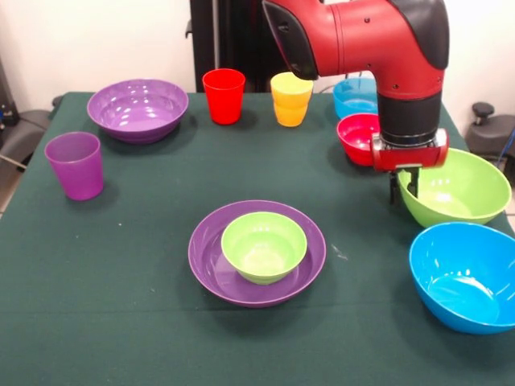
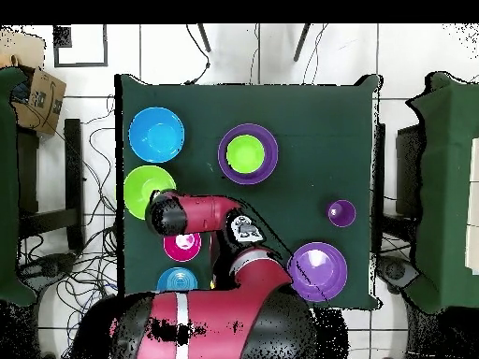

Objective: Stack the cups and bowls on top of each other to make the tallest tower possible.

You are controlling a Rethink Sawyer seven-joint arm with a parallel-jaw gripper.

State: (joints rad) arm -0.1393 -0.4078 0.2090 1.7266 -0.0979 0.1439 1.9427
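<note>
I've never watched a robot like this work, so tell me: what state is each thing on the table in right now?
Gripper: at large lime bowl's rim; open or shut unclear.
Large lime bowl: upright, empty.
Small green bowl: nested in purple bowl.
Other purple bowl: upright, empty.
Blue bowl: upright, empty.
Red bowl: upright.
Purple cup: upright.
Red cup: upright.
Yellow cup: upright.

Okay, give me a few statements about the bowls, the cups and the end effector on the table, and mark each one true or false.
1. A small glossy green plastic bowl sits inside a large purple plastic bowl. True.
2. The translucent purple plastic cup is stacked in the red plastic cup. False: they stand apart.
3. The end effector hangs at the large lime green plastic bowl's rim. True.
4. The large blue plastic bowl lies upside down. False: its opening faces up.
</note>
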